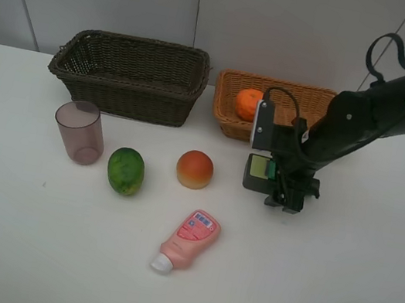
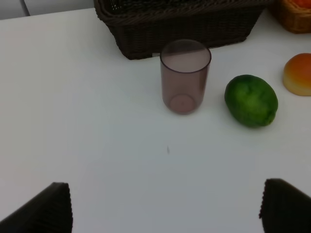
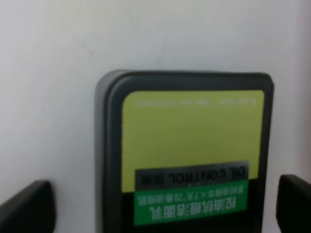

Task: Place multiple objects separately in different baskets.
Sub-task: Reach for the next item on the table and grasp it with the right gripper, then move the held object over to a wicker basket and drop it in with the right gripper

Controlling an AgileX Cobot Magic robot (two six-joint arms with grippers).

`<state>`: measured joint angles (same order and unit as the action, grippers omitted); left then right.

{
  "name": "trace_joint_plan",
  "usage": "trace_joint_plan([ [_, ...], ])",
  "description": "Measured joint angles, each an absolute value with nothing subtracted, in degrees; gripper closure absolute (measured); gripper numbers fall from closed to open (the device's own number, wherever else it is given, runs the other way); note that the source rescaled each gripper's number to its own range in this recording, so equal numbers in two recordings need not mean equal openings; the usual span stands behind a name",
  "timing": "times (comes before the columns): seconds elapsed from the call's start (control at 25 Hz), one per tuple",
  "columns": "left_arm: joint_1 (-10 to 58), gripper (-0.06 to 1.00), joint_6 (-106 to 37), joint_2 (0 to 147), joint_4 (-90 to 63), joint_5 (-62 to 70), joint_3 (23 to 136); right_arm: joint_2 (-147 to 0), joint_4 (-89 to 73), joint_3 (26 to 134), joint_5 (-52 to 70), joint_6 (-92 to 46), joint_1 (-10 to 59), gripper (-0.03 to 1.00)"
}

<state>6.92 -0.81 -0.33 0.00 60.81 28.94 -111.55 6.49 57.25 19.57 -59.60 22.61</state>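
Observation:
A dark green-labelled bottle [image 1: 260, 169] lies flat on the white table in front of the light tan basket [image 1: 306, 99]. My right gripper [image 1: 283, 193] is low over it and open, one finger [image 3: 24, 206] on each side of the bottle [image 3: 187, 155], not closed on it. An orange [image 1: 249, 103] rests in the tan basket. The dark brown basket [image 1: 130, 72] looks empty. In front of it stand a mauve cup [image 1: 80, 131], a green fruit [image 1: 126, 170] and a peach-like fruit [image 1: 195, 169]. A pink bottle [image 1: 188, 240] lies nearer the front. My left gripper [image 2: 167, 213] is open over bare table, short of the cup [image 2: 185, 76].
The left wrist view also shows the green fruit [image 2: 251, 100], the peach-like fruit [image 2: 298, 74], the dark basket's wall [image 2: 180, 24] and a corner of the tan basket [image 2: 294, 14]. The left arm does not show in the high view. A grey wall backs the table.

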Motion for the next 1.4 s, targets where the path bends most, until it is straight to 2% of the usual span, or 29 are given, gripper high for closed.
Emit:
trace_joint_plan([
  [0.28, 6.9, -0.06, -0.8, -0.3, 0.0, 60.8, 28.9, -111.7, 6.5, 57.2, 19.5, -59.6, 22.6, -0.01],
  [0.36, 6.9, -0.06, -0.8, -0.3, 0.0, 60.8, 28.9, -111.7, 6.5, 57.2, 19.5, -59.6, 22.6, 0.02],
  [0.44, 6.9, -0.06, -0.8, -0.3, 0.0, 60.8, 28.9, -111.9, 6.4, 57.2, 19.5, -59.6, 22.6, 0.17],
  [0.48, 6.9, -0.06, -0.8, -0.3, 0.0, 60.8, 28.9, -112.0, 6.4, 57.2, 19.3, -59.6, 22.6, 0.31],
  [0.56, 6.9, -0.06, -0.8, -0.3, 0.0, 60.8, 28.9, -112.2, 6.4, 57.2, 18.5, -59.6, 22.6, 0.7],
  [1.4, 6.9, -0.06, -0.8, -0.3, 0.0, 60.8, 28.9, -112.1, 6.4, 57.2, 18.5, -59.6, 22.6, 0.68],
])
